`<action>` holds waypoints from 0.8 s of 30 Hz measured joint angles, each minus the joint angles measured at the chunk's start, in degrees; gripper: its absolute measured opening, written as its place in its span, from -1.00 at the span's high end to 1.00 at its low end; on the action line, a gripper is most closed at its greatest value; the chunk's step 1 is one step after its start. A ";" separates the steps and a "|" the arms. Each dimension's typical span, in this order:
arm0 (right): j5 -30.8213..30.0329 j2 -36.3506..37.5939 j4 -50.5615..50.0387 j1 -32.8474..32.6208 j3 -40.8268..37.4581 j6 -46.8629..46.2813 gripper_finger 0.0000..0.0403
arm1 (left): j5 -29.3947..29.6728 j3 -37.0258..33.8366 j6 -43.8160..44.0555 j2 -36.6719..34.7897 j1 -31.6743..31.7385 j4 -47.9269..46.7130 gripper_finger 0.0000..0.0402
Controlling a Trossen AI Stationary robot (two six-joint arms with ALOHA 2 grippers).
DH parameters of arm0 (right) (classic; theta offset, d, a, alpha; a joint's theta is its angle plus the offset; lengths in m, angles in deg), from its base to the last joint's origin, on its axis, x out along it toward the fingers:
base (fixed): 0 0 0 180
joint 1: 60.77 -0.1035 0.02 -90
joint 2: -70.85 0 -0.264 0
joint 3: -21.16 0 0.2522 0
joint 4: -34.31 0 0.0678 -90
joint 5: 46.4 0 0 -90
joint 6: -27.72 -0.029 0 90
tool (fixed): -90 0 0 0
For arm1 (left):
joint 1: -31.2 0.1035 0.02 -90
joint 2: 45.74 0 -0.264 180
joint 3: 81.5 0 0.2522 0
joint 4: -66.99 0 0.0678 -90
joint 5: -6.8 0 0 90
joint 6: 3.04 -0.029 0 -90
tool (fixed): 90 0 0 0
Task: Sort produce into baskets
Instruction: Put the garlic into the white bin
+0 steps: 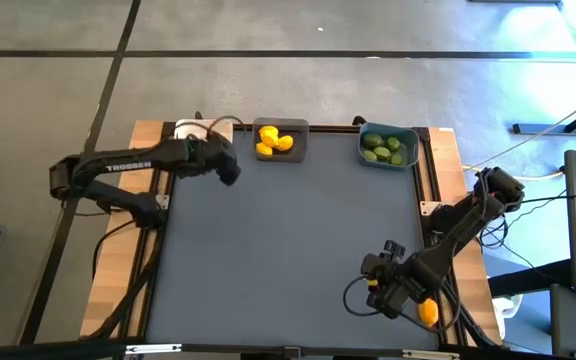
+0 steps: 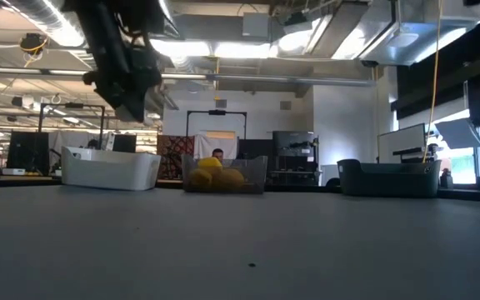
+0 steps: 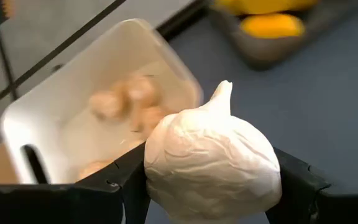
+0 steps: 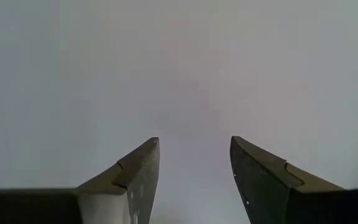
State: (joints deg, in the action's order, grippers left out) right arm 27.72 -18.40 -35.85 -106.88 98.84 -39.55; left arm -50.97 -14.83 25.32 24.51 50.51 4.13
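- Jaws of the left gripper [image 3: 210, 186] clamp a garlic bulb [image 3: 211, 165] in the left wrist view; papery, light, crushable, best held at its widest girth. Beyond it is the white basket [image 3: 166, 53].
- High view: left arm reaches toward the upper-left basket; right gripper [image 1: 388, 285] rests lower right, jaws apart, empty.

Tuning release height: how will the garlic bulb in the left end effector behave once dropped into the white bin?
The garlic looks papery and dry, so probably light and easily bruised or flaked. Its rounded body may roll a little against the bulbs already in the white bin.
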 joint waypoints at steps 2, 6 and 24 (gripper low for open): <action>0.37 0.00 0.26 0.00 -1.11 -0.34 0.02 | -0.02 0.00 -1.53 0.18 3.63 0.02 -0.16; 0.41 0.00 3.58 0.00 -2.83 -0.41 0.02 | 0.00 0.00 -4.79 0.18 9.73 0.73 -0.16; -4.64 0.00 7.83 -0.01 -4.02 0.66 0.02 | 0.02 -0.01 -12.00 9.42 26.91 3.28 -0.16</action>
State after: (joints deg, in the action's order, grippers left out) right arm 23.09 -18.40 -28.02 -106.89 94.82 -38.89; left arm -50.95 -14.84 13.31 33.92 77.41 7.40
